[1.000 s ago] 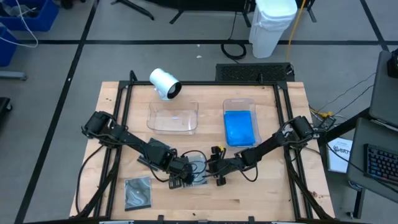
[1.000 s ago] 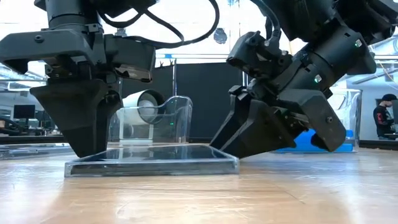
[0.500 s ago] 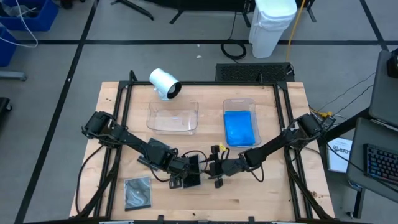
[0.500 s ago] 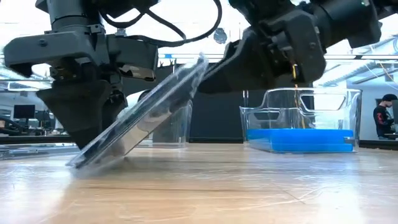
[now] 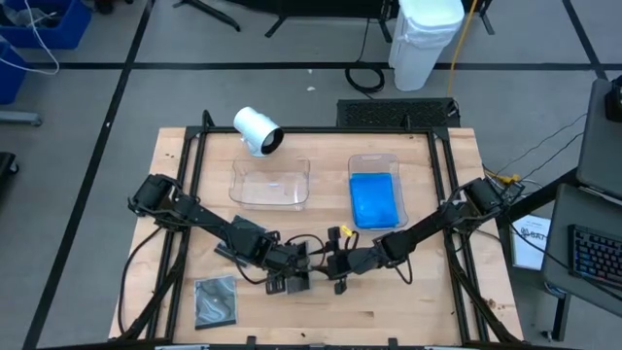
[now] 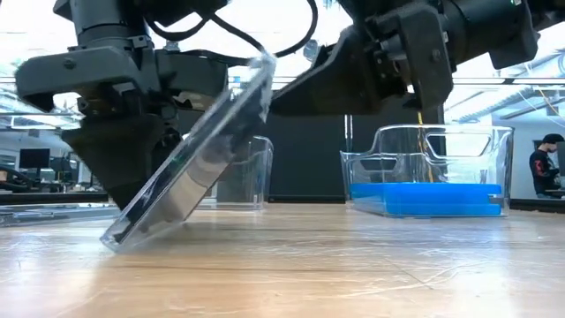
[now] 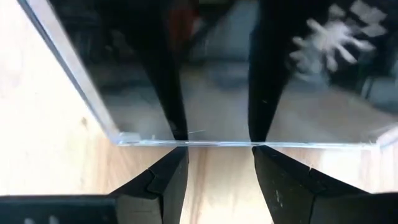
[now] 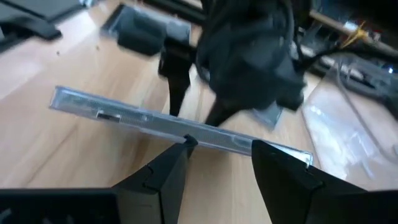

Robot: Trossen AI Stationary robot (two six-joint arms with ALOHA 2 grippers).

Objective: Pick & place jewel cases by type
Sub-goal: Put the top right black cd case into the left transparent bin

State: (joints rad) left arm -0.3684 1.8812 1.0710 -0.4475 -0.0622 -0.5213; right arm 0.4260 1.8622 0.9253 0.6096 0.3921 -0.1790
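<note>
A clear-and-dark jewel case (image 6: 199, 155) stands steeply tilted on the table between my two grippers. Its lower edge (image 6: 119, 237) rests on the wood and its upper edge (image 6: 260, 71) is raised. My left gripper (image 7: 219, 149) points down at the lower edge, fingers open. My right gripper (image 8: 221, 149) reaches nearly level at the raised edge, fingers open. A second grey case (image 5: 216, 299) lies flat near the front left. Blue cases (image 5: 374, 199) lie in the right-hand clear tray. My left gripper touches the case's lower edge (image 7: 211, 143) with both open fingertips (image 7: 177, 155), coming from above and slanting down. Nothing is pinched; that edge stays on the table against the fingers. My right gripper meets the case's raised edge (image 8: 217, 138) with both open fingertips (image 8: 183, 149), coming nearly level from the table's right. The edge lies across the tips, not pinched between them. The case leans up from the table toward my right gripper.
An empty clear tray (image 5: 270, 185) stands behind the grippers, and the tray (image 5: 389, 165) with the blue cases is to its right. A white cylinder (image 5: 257, 131) lies at the far left. Bare wood lies in front of the grippers.
My right gripper has risen and tipped toward level, raising the case's right edge. The case lay flat; it now stands steeply tilted, its left edge still on the table at my left gripper's fingers.
</note>
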